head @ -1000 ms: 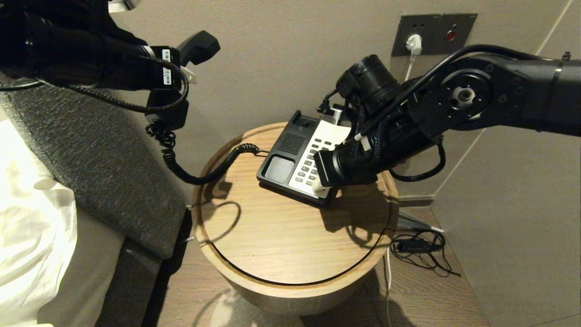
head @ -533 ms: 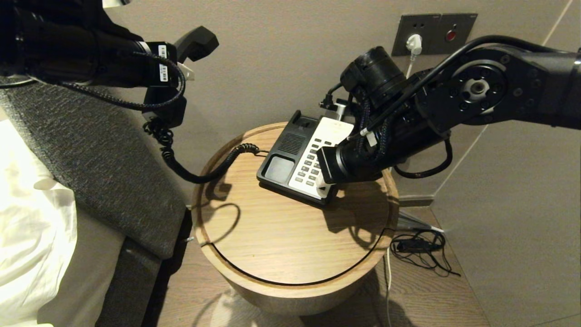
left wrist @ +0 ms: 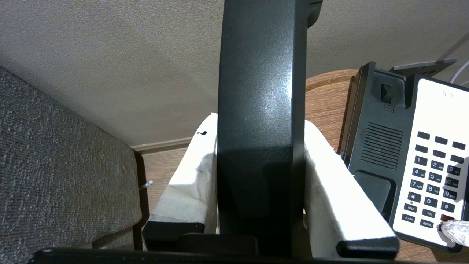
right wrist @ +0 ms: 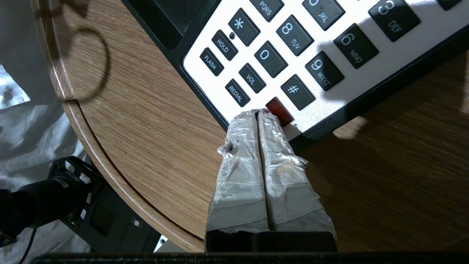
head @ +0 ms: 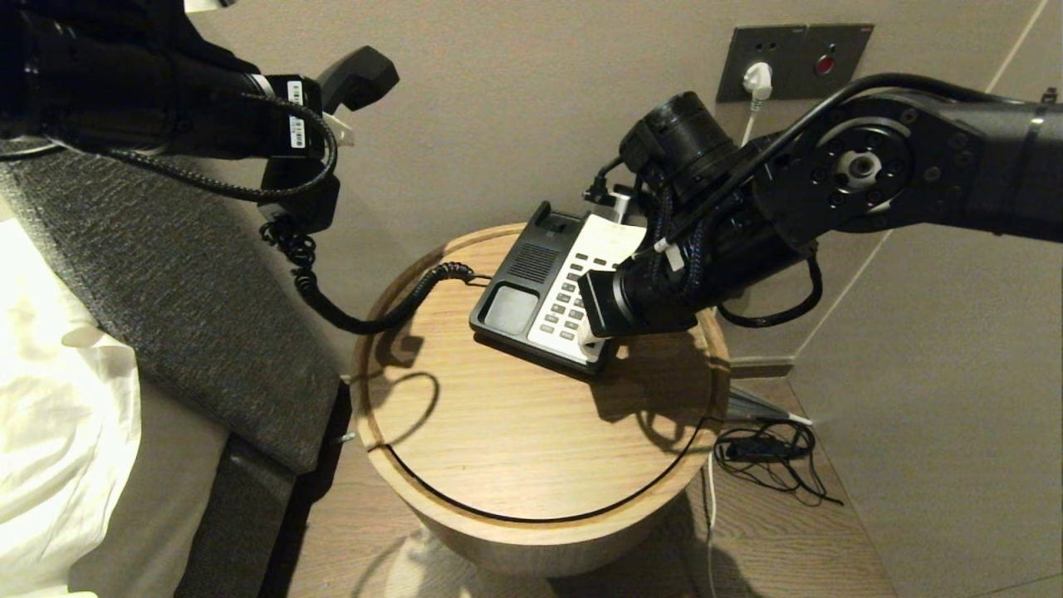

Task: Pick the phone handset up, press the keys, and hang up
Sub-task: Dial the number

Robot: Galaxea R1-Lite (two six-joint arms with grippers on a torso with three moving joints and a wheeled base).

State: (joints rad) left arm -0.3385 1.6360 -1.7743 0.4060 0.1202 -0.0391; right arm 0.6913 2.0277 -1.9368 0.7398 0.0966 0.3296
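Observation:
The phone base (head: 544, 291), black with a white keypad, sits on the round wooden table (head: 515, 432). My left gripper (head: 328, 124) is shut on the black handset (head: 353, 79) and holds it high at the left, off the cradle; the handset (left wrist: 260, 121) fills the space between the white-wrapped fingers (left wrist: 190, 179). A coiled cord (head: 365, 311) runs from it to the base. My right gripper (right wrist: 259, 114) is shut and empty, its tips on the keypad's near edge beside the red key (right wrist: 279, 111), below REDIAL. In the head view it sits at the base's front right corner (head: 591, 342).
A grey upholstered bed edge (head: 191, 316) with white bedding (head: 58, 432) lies left of the table. A wall socket plate (head: 793, 60) with a white plug is behind. Loose black cables (head: 768, 457) lie on the floor at the right.
My right gripper has stayed at the keypad's front right corner. My left gripper with the handset has risen a little.

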